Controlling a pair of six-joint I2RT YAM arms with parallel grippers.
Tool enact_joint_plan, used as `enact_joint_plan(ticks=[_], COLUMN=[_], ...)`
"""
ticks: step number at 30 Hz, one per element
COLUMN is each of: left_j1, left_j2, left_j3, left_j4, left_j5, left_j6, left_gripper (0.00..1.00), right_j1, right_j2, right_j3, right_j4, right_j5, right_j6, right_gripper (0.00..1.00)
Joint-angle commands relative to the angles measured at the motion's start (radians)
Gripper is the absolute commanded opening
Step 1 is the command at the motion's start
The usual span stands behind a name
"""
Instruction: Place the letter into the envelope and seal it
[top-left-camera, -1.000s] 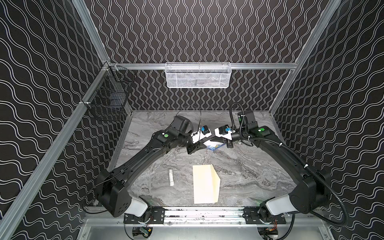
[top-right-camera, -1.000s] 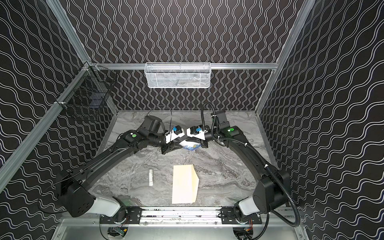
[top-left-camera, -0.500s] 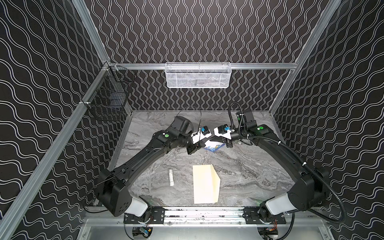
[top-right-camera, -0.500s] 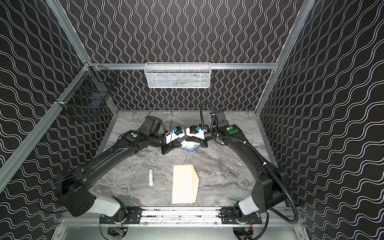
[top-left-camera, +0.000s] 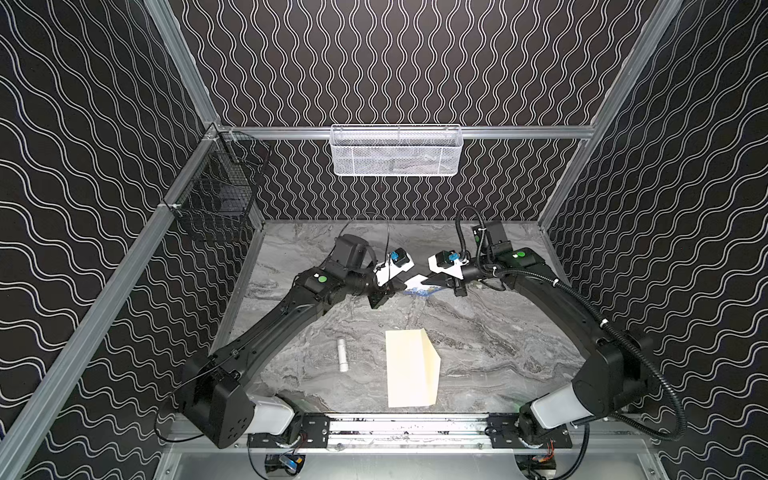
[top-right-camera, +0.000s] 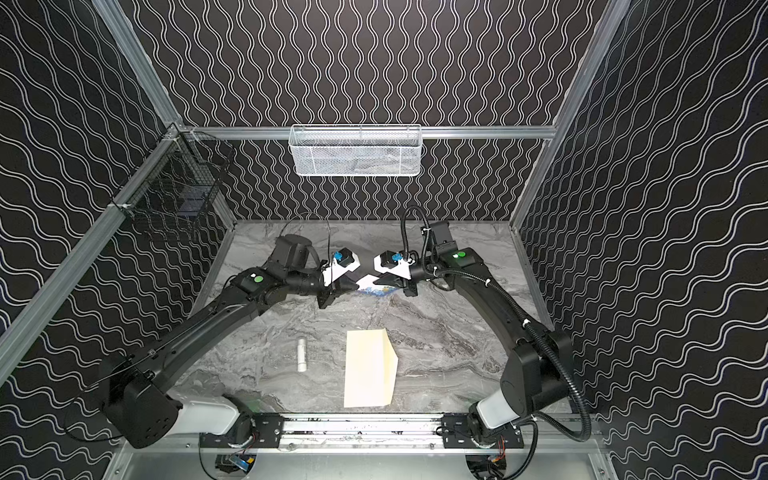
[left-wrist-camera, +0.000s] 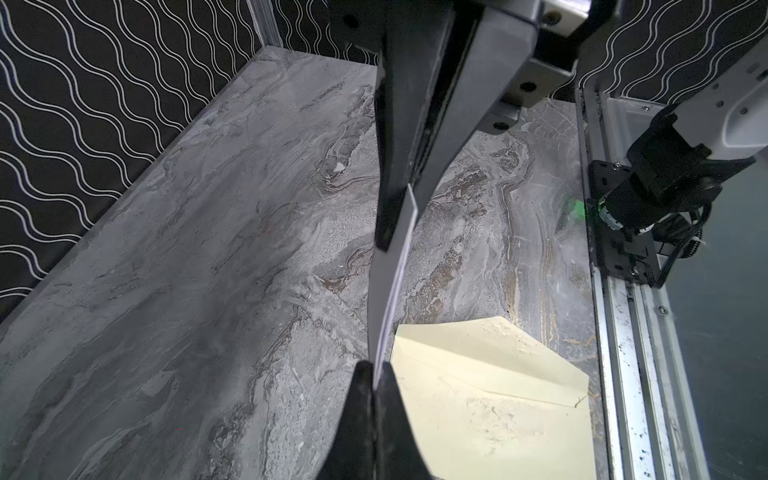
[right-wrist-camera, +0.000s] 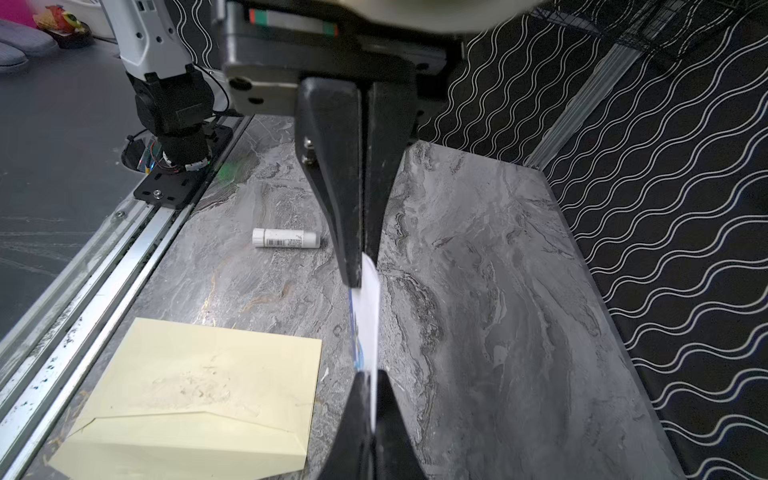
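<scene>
2 claws of mine are both pinched shut on the same sheet: my left gripper (left-wrist-camera: 401, 216) clamps one edge of the letter (left-wrist-camera: 392, 286) and my right gripper (right-wrist-camera: 363, 266) clamps the opposite edge. The thin white paper is stretched edge-on between them over the far half of the marble table (top-left-camera: 498, 332). A strip of blue print shows along the sheet in the right wrist view. The envelope (top-left-camera: 411, 370) lies flat on the table nearer the front rail, well apart from the letter, with its angled flap spread out to my right. A small white cylinder (top-left-camera: 342, 354) lies near the envelope on my left, touching nothing.
</scene>
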Motion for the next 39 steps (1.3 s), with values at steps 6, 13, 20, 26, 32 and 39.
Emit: enact_joint_plan(ticks=[6,13,20,26,32,39], left_j1=[0.006,0.011,0.014,0.014,0.014,0.002], left_j2=[-0.022,-0.042,-0.047,-0.026,-0.023,0.057], left_j3=[-0.016,-0.029,-0.036,-0.004,0.018,0.145], left_j4=[0.055,0.056,0.068,0.049,0.08,0.022], left_j5=[0.026,0.022,0.028,0.022,0.012,0.04], left_j6=[-0.032,-0.032,-0.035,-0.047,-0.048,0.023], left_gripper=[0.0,0.0,0.0,0.14,0.57,0.63], right_j1=[-0.01,-0.042,-0.056,-0.055,-0.053,-0.041], right_j2=[-0.018,-0.02,-0.029,-0.01,-0.005,0.022], right_j3=[-0.019,-0.044,-0.063,-0.044,-0.036,-0.007], right_j4=[-0.017,-0.028,0.01,-0.008,-0.031,-0.052], right_j5=[0.009,0.01,-0.017,-0.026,-0.029,-0.04], right_j6=[-0.011,-0.012,0.009,0.001,-0.011,-0.015], right_gripper=[0.16,0.06,0.0,0.0,0.0,0.0])
